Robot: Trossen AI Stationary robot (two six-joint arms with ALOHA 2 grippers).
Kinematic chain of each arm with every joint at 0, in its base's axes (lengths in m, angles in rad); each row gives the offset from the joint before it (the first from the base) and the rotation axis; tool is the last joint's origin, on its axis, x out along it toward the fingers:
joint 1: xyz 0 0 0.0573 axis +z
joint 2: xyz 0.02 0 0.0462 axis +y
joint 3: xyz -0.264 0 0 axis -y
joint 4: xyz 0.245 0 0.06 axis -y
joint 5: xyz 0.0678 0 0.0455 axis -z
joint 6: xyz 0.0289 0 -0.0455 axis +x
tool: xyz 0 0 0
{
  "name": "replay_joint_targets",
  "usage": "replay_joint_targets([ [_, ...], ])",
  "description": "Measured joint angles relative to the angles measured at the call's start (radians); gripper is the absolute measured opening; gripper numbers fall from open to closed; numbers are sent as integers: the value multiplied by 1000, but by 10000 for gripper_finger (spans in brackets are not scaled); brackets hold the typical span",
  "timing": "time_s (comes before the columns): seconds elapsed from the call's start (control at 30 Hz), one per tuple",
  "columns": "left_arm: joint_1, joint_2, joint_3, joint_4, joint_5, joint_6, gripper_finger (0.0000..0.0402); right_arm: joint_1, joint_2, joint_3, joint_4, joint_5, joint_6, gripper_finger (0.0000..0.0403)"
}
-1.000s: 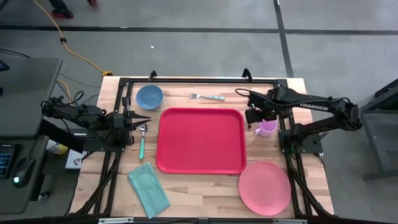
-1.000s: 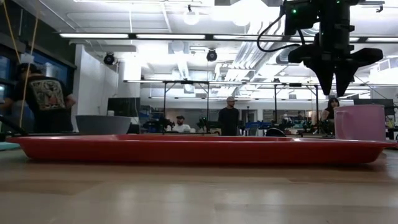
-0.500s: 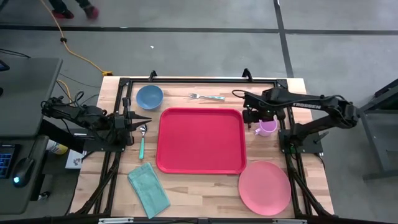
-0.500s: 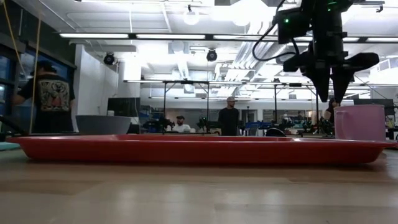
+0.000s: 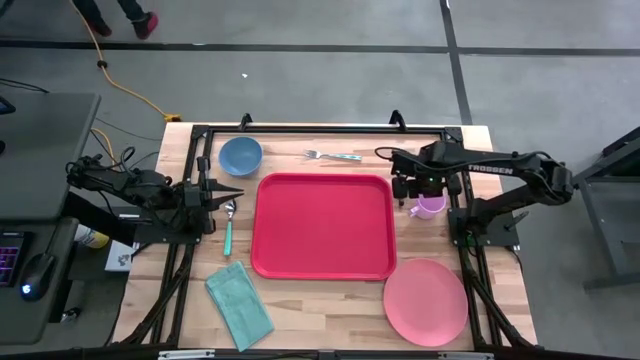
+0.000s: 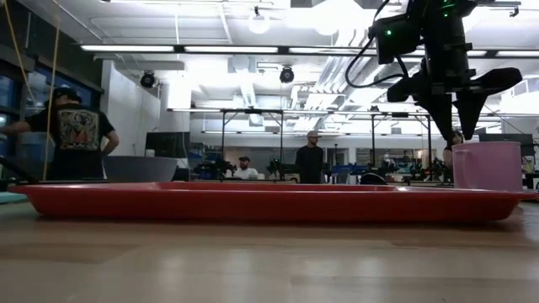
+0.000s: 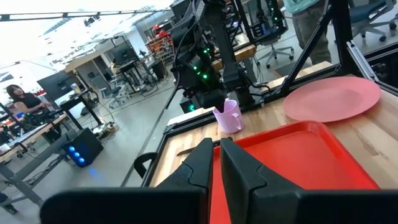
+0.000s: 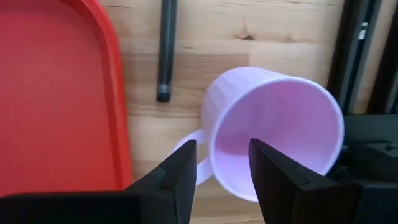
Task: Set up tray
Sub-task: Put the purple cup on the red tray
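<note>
We see the wooden table with the tray, red and rectangular, lying flat at its middle and holding nothing. To the right of the tray's near right corner rests the round pink plate, just beside the tray without overlapping it. Near the tray's near left corner lies a folded teal cloth. A blue bowl sits beyond the far left corner, and a fork lies along the far edge of the table, close past the tray's far rim. A teal-handled spoon lies just left of the tray.

The right gripper hangs directly over the lilac mug, which stands upright just right of the tray's far right corner. Its fingers are parted, straddling the mug's rim on the handle side, and we see them gripping nothing. The left gripper waits at the table's left edge, beside the spoon, pointing toward the tray; its fingers sit almost together with only a thin gap, empty.

People stand in the room behind the table.
</note>
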Motion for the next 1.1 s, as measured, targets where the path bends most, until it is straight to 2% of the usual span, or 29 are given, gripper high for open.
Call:
replay_joint_targets([
  [0.43,0,0,0,0,0,5,60,0,8,-4,26,3,29,126],
  [0.67,0,0,0,0,0,5,60,0,7,-115,97,-64,53,126],
  [1.1,0,0,0,0,0,4,60,0,3,-205,260,-66,52,124],
])
